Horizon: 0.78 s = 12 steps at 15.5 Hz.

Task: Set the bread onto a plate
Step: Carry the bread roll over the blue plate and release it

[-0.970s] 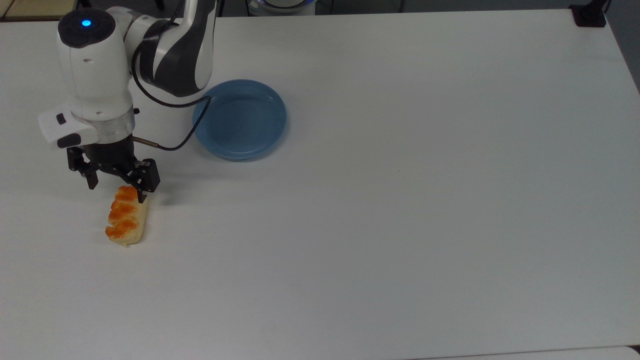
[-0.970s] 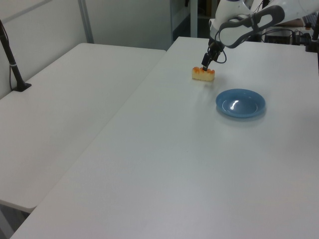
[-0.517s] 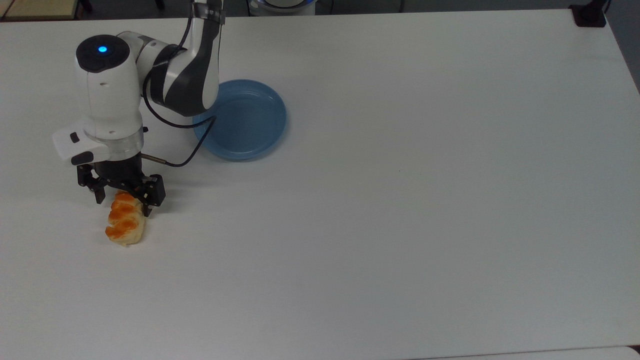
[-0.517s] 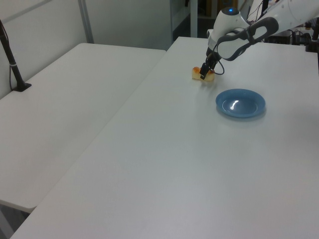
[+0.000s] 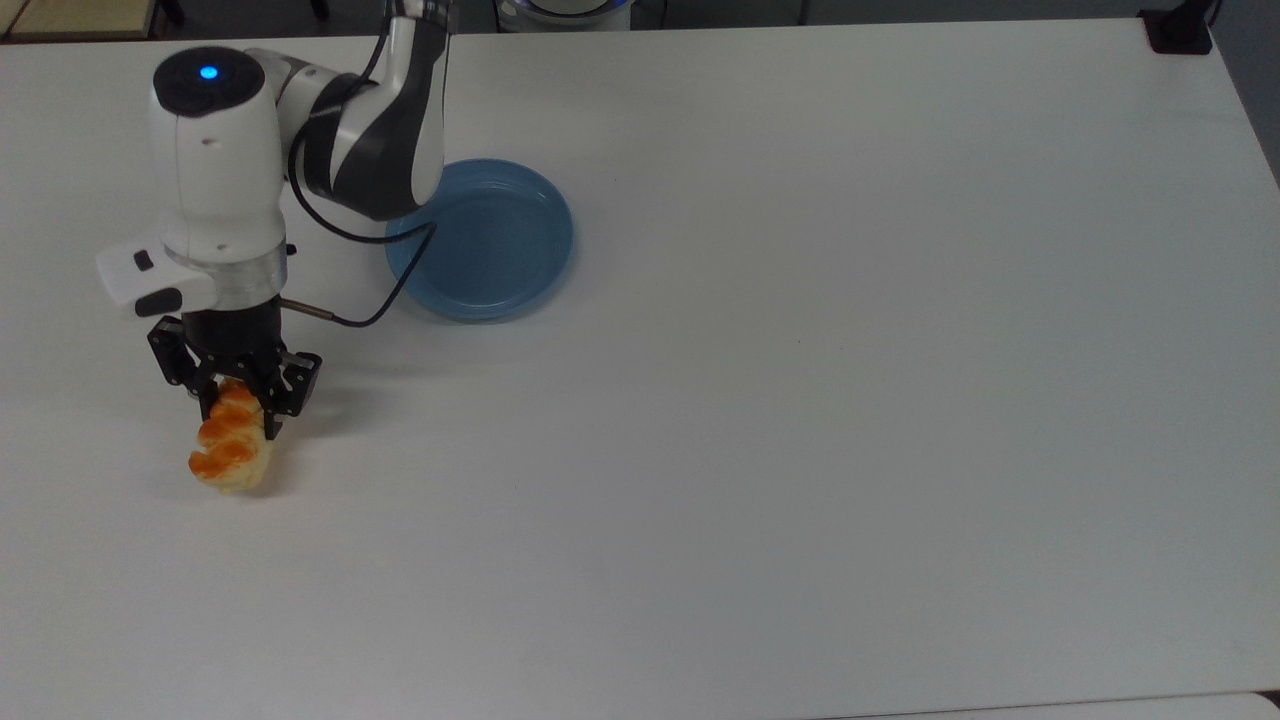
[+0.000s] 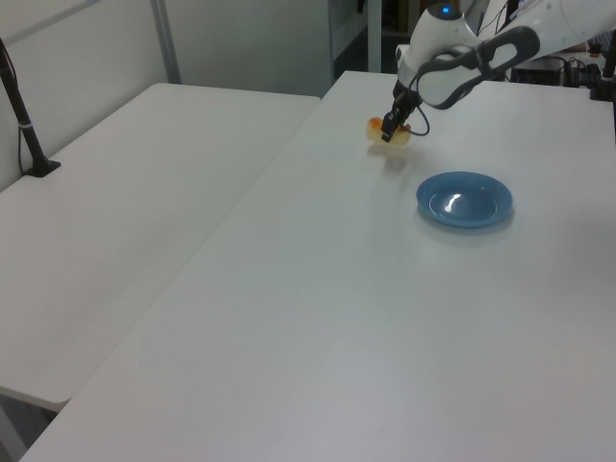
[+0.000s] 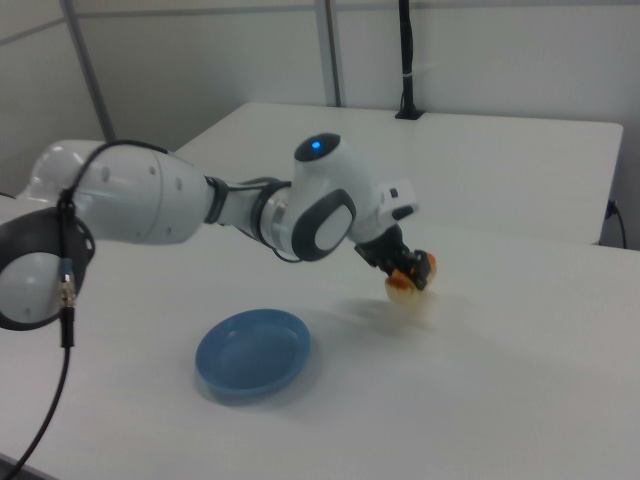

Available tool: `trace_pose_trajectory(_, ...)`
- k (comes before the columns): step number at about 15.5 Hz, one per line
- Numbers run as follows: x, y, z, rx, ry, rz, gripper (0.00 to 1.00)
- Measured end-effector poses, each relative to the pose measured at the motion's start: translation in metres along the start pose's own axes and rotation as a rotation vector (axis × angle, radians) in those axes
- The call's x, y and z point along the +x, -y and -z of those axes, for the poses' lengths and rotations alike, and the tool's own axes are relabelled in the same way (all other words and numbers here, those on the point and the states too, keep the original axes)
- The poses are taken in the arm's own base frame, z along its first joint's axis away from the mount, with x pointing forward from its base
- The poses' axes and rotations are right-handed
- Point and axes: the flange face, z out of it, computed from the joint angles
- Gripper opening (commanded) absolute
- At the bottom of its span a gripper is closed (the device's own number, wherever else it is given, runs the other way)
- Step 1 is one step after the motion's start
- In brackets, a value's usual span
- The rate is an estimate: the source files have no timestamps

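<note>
White table (image 5: 800, 400) carries one blue plate (image 5: 490, 245); one tool (image 5: 232, 405) grips one bread (image 5: 228, 455), lifted.

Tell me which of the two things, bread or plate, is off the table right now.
The bread: the gripper holds it above the white table, while the blue plate lies flat and empty.

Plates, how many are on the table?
1. The blue plate sits bare on the white table, off to the top view's right of the claw, which holds the bread above the table.
</note>
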Motion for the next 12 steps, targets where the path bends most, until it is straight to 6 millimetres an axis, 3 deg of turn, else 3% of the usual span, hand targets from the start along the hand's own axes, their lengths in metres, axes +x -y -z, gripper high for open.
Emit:
trace_pose_trajectory(3, -0.003, 0.014, 0.036, 0.023, 0.015, 0.012, 0.59)
trace_pose_trajectory(9, -0.042, 0.065, 0.113, 0.121, 0.331, 0.161, 0.59)
trace_pose_trajectory(12, -0.058, 0.082, 0.138, 0.15, 0.426, 0.207, 0.59)
